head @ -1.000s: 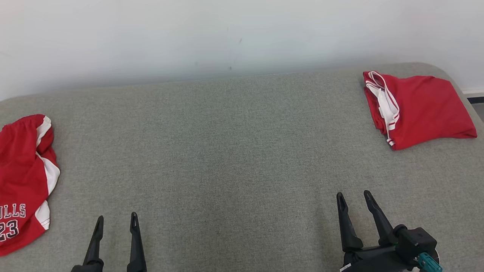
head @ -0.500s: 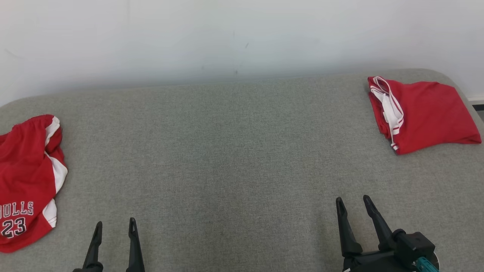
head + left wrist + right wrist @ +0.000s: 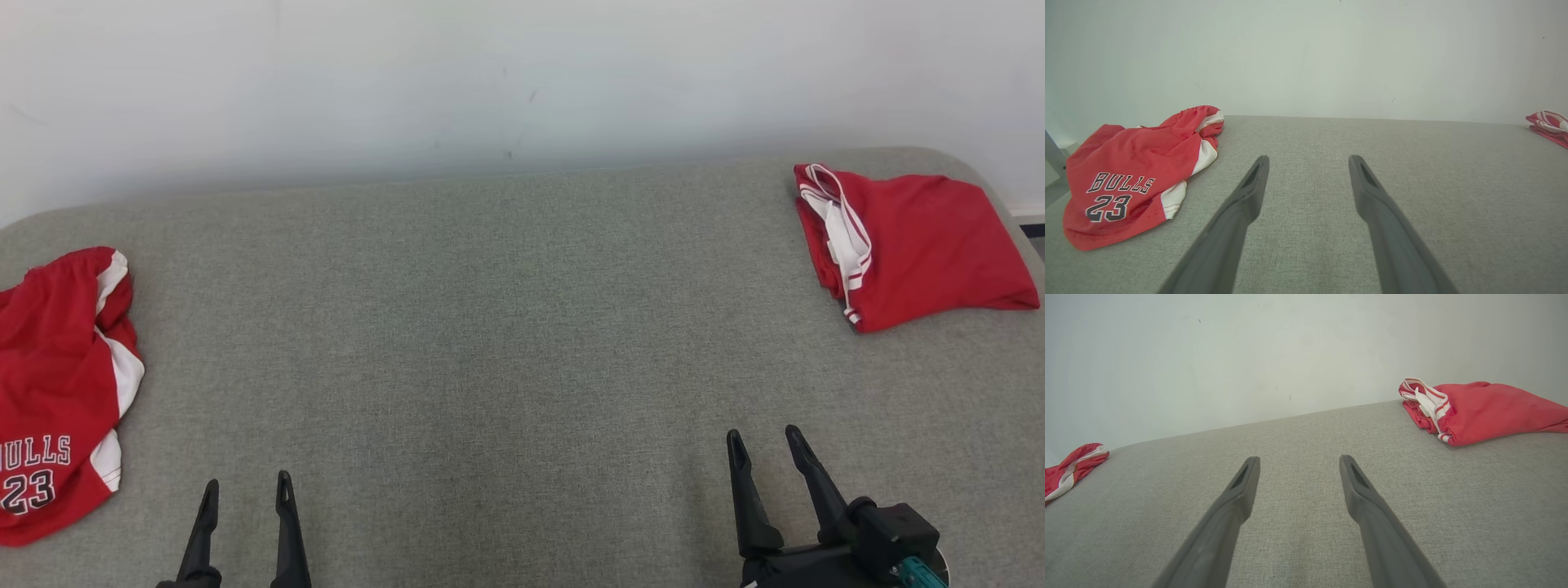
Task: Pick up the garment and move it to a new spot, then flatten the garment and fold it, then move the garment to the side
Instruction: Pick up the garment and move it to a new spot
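A crumpled red and white garment (image 3: 57, 392) printed "BULLS 23" lies at the far left of the grey padded surface (image 3: 506, 327). The left wrist view has this garment (image 3: 1131, 179) to the left of the fingers, and it is at the left edge (image 3: 1069, 465) in the right wrist view. My left gripper (image 3: 246, 483) is open near the front edge, right of that garment and apart from it. My right gripper (image 3: 763, 437) is open at the lower right. Both grippers (image 3: 1308, 161) (image 3: 1295, 461) hold nothing.
A second red garment with white trim (image 3: 914, 241) lies folded at the far right corner, also seen as a folded pile (image 3: 1486, 410) in the right wrist view. A pale wall (image 3: 522, 73) runs behind the surface. The surface's right corner is rounded.
The head camera shifted a little early on, so the whole picture slid slightly. Both garments lie as before and both grippers stay open and still.
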Robot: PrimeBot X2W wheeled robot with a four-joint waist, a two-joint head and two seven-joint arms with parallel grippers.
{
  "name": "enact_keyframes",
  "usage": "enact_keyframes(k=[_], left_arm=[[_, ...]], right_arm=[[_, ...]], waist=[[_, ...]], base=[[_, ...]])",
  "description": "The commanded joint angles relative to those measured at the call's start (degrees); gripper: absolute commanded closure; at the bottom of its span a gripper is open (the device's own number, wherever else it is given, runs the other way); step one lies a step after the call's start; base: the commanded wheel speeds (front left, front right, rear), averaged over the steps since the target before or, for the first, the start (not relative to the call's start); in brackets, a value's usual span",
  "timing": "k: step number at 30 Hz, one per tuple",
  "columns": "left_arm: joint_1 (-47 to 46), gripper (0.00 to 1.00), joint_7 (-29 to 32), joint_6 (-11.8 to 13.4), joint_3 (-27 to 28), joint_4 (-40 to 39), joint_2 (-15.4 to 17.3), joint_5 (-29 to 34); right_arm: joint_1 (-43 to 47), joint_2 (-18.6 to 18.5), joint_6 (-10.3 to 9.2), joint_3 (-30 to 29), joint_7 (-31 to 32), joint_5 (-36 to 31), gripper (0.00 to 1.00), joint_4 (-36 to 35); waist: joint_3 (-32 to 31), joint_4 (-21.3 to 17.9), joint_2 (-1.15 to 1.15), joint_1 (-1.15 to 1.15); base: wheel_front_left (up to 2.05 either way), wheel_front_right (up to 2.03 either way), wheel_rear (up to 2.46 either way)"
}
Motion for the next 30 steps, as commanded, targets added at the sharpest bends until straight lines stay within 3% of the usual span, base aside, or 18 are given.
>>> enact_keyframes(k=[1,20,30], left_arm=[[0.0,0.0,-0.2,0.1,0.0,0.0,-0.1,0.2],[-0.7,0.0,-0.2,-0.7,0.1,0.9,-0.1,0.4],[-0.4,0.0,-0.2,-1.3,0.6,1.5,0.0,1.2]], right_arm=[[0.1,0.2,-0.15,-0.1,0.0,0.0,0.0,0.0],[1.0,0.3,-0.15,-0.4,0.0,-0.2,0.0,-0.1],[1.8,0.3,-0.15,-0.9,0.0,-0.1,0.0,-0.4]], waist=[[0.1,0.0,0.0,0.0],[0.1,0.9,0.0,0.0],[-0.5,6.6,0.0,0.0]], base=[[0.0,0.0,0.0],[0.0,0.0,0.0],[0.0,0.0,0.0]])
